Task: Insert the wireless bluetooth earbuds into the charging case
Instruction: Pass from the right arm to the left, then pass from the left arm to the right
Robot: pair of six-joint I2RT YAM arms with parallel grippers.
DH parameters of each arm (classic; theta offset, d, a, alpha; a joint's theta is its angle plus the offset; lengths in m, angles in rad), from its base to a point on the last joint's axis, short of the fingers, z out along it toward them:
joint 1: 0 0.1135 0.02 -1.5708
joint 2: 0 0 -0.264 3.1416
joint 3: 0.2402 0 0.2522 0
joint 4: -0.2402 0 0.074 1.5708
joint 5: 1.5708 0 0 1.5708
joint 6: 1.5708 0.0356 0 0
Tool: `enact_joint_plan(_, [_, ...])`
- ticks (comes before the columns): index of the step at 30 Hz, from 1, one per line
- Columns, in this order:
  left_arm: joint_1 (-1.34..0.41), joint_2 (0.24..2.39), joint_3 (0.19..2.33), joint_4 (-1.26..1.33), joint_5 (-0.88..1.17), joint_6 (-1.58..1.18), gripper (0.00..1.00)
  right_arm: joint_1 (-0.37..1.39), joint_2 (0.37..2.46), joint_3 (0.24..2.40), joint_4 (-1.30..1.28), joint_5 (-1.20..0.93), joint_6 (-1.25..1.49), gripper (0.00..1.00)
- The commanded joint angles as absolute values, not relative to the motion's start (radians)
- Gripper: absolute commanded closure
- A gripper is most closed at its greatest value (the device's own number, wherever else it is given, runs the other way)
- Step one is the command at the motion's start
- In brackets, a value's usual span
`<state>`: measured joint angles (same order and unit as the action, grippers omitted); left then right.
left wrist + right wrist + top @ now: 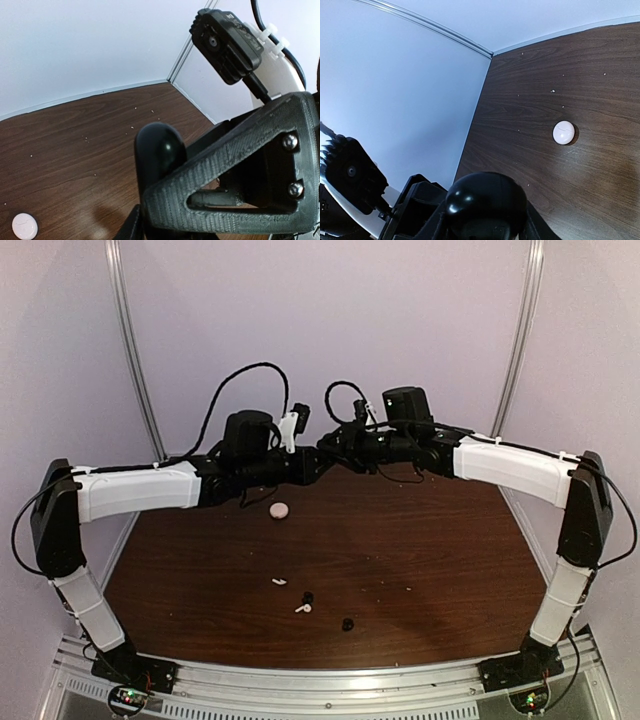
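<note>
Count, cases: I see two, one pink round case (pixel 279 510) and one black charging case (pixel 485 200).
Count, earbuds: four in all, two white stemmed earbuds (pixel 279 582) and two black earbuds (pixel 308 597).
Left gripper (pixel 308 462): raised above the far part of the worktop (pixel 430 540), nose to nose with the other arm. My own wrist view shows the glossy charging case (pixel 159 147) right in front of it, but the fingers are mostly cut off at the bottom edge, so I cannot tell how wide they stand or whether they touch it.
Pink round case: lying flat, left of centre, toward the far edge.
White stemmed earbuds: left of centre, toward the near edge; the second one (pixel 302 608) lies a little right of the first and closer to that edge.
Black earbuds: the first sits just beside the second white one; the other (pixel 348 623) is further right and nearest the near edge. Both lie loose on the wood.
Charging case: off the worktop, up in the air between the two arms.
Right gripper (pixel 330 445): fingers drawn in narrow around the charging case, holding it aloft.
</note>
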<state>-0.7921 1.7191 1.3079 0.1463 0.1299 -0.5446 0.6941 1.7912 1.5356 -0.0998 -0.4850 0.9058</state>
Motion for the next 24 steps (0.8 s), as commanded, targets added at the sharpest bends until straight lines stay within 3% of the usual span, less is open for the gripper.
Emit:
enact_joint_plan(1, [-0.781,1.714,1.335,0.201,0.094,-0.527,0.87,0.698,1.796,1.526,-0.098,-0.527,0.908,0.62])
enact_joint_plan(4, [-0.781,1.703,1.323,0.195,0.085,-0.509,0.92,0.695,1.794,1.522,-0.096,-0.528,0.908,0.56])
enact_joint_plan(8, [-0.781,1.676,1.293,0.191,0.067,-0.485,0.97,0.69,1.783,1.519,-0.091,-0.537,0.904,0.34])
enact_joint_plan(14, [-0.781,1.608,1.22,0.185,0.039,-0.387,0.99,0.654,1.727,1.525,-0.123,-0.539,0.856,0.15])
enact_joint_plan(16, [-0.781,1.57,1.188,0.191,0.037,-0.325,0.99,0.649,1.686,1.538,-0.154,-0.511,0.822,0.02])
enact_joint_plan(21, [-0.781,1.493,1.136,0.166,0.014,-0.121,0.98,0.648,1.57,1.545,-0.262,-0.35,0.722,0.0])
enact_joint_plan(24, [-0.781,1.447,1.115,0.14,0.015,-0.045,0.99,0.607,1.517,1.519,-0.281,-0.435,0.702,0.0])
